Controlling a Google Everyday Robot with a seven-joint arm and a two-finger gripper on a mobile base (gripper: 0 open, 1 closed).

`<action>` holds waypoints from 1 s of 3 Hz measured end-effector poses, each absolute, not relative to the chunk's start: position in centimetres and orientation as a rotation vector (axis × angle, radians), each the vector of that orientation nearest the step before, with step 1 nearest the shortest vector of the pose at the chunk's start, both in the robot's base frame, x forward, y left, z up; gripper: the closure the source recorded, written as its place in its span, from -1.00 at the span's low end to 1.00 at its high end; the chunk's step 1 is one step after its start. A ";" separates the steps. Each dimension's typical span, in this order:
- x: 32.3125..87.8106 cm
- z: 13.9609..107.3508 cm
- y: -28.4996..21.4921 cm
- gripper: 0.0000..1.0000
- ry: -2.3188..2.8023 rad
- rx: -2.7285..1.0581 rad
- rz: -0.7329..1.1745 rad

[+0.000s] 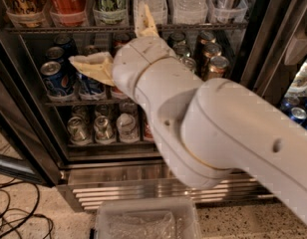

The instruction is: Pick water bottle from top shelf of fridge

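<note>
Wide-spread hand before the fridge

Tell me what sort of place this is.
Likely a break room or shop: a commercial fridge stocked with cans and bottles; the gripper, open, is by the top shelf.

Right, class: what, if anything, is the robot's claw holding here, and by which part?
Nothing. The claw is open and empty, its fingers spread in front of the cans, just below the top shelf.
</note>
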State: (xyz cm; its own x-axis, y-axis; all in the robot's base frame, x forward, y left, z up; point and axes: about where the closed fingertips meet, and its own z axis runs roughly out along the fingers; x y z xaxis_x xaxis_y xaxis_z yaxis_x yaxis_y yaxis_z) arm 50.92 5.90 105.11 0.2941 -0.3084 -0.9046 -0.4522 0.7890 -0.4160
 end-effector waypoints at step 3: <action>51.5 107.2 9.6 -0.62 1.232 -0.479 0.112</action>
